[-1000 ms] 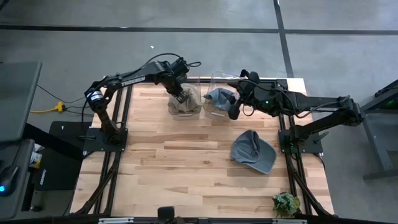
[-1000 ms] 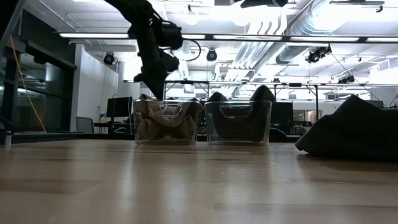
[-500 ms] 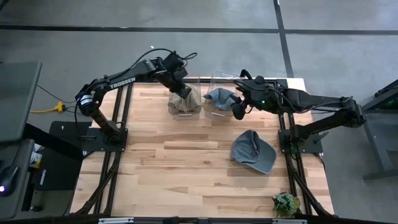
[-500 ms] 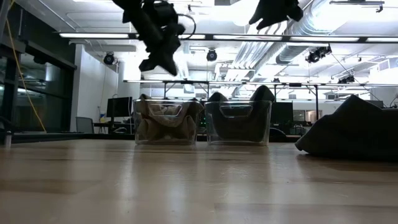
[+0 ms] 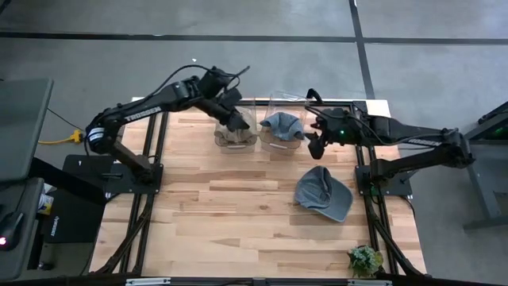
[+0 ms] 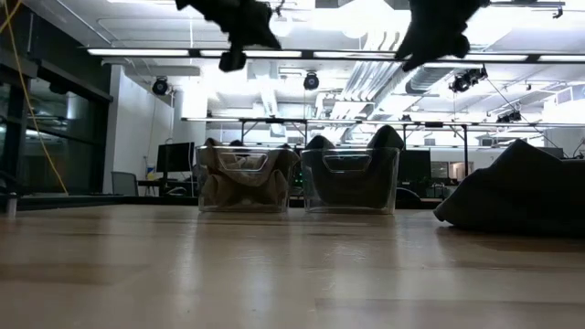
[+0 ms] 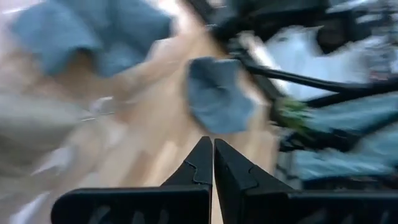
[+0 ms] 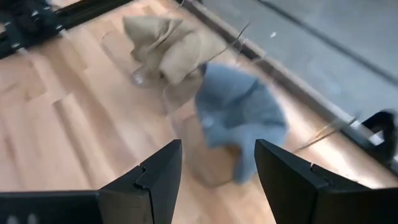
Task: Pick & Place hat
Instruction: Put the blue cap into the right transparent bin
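Observation:
A blue-grey hat [image 5: 323, 193] lies loose on the wooden table, right of centre; it is the dark mound [image 6: 516, 187] in the low view. A tan hat [image 5: 232, 137] sits in the left clear bin [image 6: 203, 174]. Another blue hat [image 5: 282, 124] sits in the right clear bin [image 6: 395, 178]. My left gripper [image 5: 238, 122] hangs shut and empty above the tan hat's bin, its fingers [image 7: 213, 152] together. My right gripper [image 5: 315, 148] stands open and empty in the air, right of the blue hat's bin and beyond the loose hat.
Both bins stand side by side at the table's far edge. A small potted plant [image 5: 365, 260] is at the near right corner. Black frame rails run along the table's left and right sides. Bare wood [image 5: 230, 214] spreads across the middle and near left.
My left gripper has risen out of the tan hat's bin, tipping up from pointing down toward level, still shut; the tan hat stays in the bin. My right gripper has sunk and gone toward the table's right and near side, away from the blue hat's bin, still open.

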Available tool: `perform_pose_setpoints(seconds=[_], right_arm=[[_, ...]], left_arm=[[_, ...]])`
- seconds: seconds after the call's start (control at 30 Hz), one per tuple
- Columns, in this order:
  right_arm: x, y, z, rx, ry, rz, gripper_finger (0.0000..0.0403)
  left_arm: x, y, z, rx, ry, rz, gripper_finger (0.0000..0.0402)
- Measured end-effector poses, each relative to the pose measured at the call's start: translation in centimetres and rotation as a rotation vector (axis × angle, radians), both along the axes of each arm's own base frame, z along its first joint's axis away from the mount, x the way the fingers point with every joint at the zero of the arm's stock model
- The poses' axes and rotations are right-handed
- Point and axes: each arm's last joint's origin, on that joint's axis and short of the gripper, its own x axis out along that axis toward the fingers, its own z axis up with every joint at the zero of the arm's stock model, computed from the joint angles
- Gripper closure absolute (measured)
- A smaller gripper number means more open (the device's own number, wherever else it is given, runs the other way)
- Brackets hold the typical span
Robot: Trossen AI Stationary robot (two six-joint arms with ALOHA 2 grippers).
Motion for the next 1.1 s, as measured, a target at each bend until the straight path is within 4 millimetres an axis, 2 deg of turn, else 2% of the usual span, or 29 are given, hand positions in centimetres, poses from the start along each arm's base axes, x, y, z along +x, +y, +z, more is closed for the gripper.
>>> perform_pose_setpoints(seconds=[0.13,0.27,0.43,0.6,0.8,0.93,1.1], right_arm=[[-1.3,0.4,-1.5,0.065,-0.029,0.013,0.0206],[-2.8,0.6,-2.5,0.086,-0.041,0.016,0.0206],[-4.3,1.0,-2.7,0.111,-0.074,0.06,0.0206],[-6.1,1.4,-2.7,0.17,-0.003,0.08,0.0206],[-7.2,1.9,-3.4,0.278,0.089,0.122,0.0206],[-6.8,2.3,-3.6,0.339,0.108,0.196,0.0206],[-6.2,3.2,-4.0,0.369,0.163,0.325,0.0206]], left_arm=[[-1.2,-0.9,1.6,-0.037,-0.065,-0.035,0.0402],[-1.2,-2.0,2.1,-0.023,-0.066,-0.03,0.0402],[-0.6,-4.3,2.3,-0.031,-0.083,-0.059,0.0402],[0.1,-6.9,0.6,-0.076,-0.178,-0.073,0.0402],[-1.1,-9.2,-3.0,-0.175,-0.314,0.041,0.0402],[-1.9,-10.9,-5.3,-0.269,-0.409,0.086,0.0402],[-2.0,-12.9,-7.7,-0.319,-0.378,0.099,0.0402]])
